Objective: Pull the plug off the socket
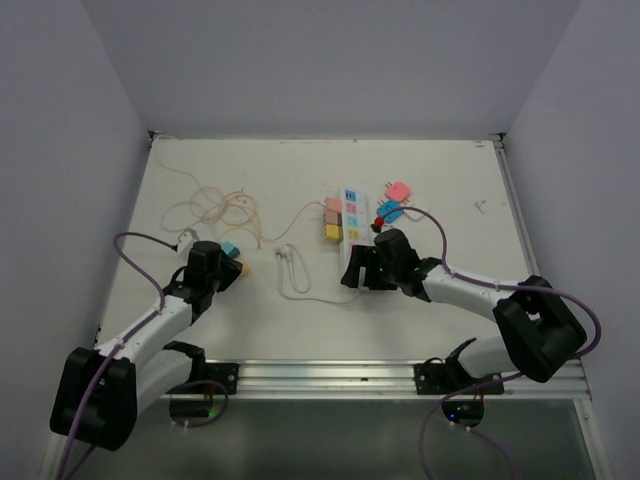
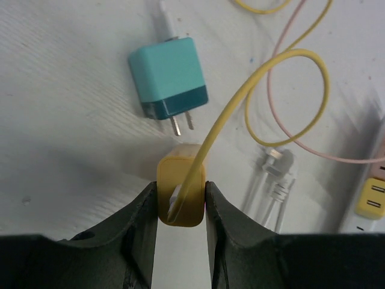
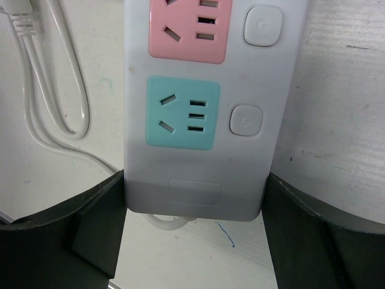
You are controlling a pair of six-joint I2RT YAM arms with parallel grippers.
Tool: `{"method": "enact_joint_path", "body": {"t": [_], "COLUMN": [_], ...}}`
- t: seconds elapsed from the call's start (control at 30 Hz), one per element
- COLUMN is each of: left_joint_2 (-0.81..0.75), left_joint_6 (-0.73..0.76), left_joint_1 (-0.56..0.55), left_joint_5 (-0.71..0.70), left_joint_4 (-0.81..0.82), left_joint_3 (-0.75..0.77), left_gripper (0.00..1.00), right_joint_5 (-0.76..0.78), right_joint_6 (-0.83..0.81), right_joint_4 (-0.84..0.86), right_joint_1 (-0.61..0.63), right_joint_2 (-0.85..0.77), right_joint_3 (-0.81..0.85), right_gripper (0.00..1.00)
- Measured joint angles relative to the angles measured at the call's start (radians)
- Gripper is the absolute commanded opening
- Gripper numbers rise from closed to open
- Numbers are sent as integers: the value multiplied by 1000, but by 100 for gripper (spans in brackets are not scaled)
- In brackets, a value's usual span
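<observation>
We find the socket [image 1: 350, 212] lying lengthwise on the surface [image 1: 440, 170], right of centre. The right tool [image 3: 194, 201] straddles its near, cord end. One of its fingers [image 3: 90, 223] lies against each long side of the white body, so we read the tool as clamped on the socket at a wide setting. The blue outlet face [image 3: 183, 113] sits just beyond the fingers. The left tool [image 2: 180, 195] is narrow, gripping a yellow plug [image 2: 180, 171] that carries a yellow cable [image 2: 252, 84]. This plug is clear of the socket, well to its left, and just beside a teal plug [image 2: 168, 78] lying on the surface.
</observation>
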Motion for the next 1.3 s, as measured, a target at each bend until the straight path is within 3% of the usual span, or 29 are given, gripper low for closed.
{"method": "enact_joint_path", "body": {"t": [0.27,0.37,0.4,0.5,0.6,0.77,0.97,1.07,1.17,1.3], "left_joint_2": [122,153,154,139,94,-10,-42,-49,-81,-126], "left_joint_6": [75,86,89,100,105,122,177,224,274,328], "left_joint_1": [109,126,129,130,130,130,130,130,130,130], "left_joint_5": [77,106,113,133,142,151,170,170,163,150], "left_joint_4": [90,129,134,132,103,33,-69,-122,-175,-234], "left_joint_3": [16,21,20,2,-5,7,98,145,169,191], "left_gripper": [21,40,54,78,90,100,100,100,99,100], "right_joint_5": [4,5,7,15,26,73,141,166,193,230], "right_joint_6": [-14,-21,-25,-42,-68,-135,-199,-212,-214,-213], "right_joint_4": [-27,-38,-45,-70,-120,-269,-410,-443,-463,-489], "right_joint_1": [-5,-5,-5,-5,-5,-5,-6,-5,-3,4], "right_joint_2": [-11,-11,-11,-11,-11,6,51,60,66,86], "right_joint_3": [0,5,8,18,37,97,165,175,180,199], "right_gripper": [0,0,0,0,0,0,3,16,46,65]}}
